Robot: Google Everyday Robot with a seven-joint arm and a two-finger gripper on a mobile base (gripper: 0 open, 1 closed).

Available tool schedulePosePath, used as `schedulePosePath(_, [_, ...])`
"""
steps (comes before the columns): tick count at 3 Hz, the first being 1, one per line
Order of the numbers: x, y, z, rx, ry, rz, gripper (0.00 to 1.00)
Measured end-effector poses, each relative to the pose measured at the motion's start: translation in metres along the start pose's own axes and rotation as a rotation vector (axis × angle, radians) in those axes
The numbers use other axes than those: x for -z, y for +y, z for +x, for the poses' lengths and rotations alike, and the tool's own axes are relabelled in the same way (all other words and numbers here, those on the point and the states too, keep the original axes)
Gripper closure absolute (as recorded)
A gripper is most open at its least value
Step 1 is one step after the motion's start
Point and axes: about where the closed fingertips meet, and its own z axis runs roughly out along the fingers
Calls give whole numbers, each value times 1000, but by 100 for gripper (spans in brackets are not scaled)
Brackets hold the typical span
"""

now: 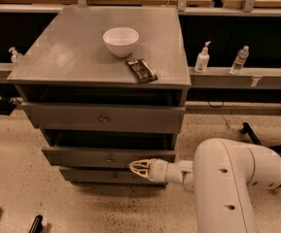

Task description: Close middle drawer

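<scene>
The grey cabinet point(81, 57) has three drawers. The middle drawer point(77, 155), with a small round knob point(110, 159), sticks out a little from the cabinet, with a dark gap above it. My gripper point(134, 167) is at the lower edge of the drawer's front, just right of the knob. It looks shut and empty, its cream fingers meeting in a point against the panel. The white arm point(232, 178) reaches in from the lower right.
The top drawer point(101, 118), with a taller front, sits slightly out. The bottom drawer point(91, 175) is below my gripper. A white bowl point(121, 40) and a dark packet point(141, 71) lie on the cabinet. Two bottles point(202, 58) point(239, 59) stand on a ledge to the right.
</scene>
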Motion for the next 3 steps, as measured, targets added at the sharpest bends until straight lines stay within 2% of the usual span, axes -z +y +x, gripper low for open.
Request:
schedulePosePath(1, [-7, -12, 2, 48, -8, 12, 100])
schedulePosePath(2, [-10, -17, 3, 71, -15, 13, 100])
schedulePosePath(3, [-14, -33, 5, 106, -23, 22, 100])
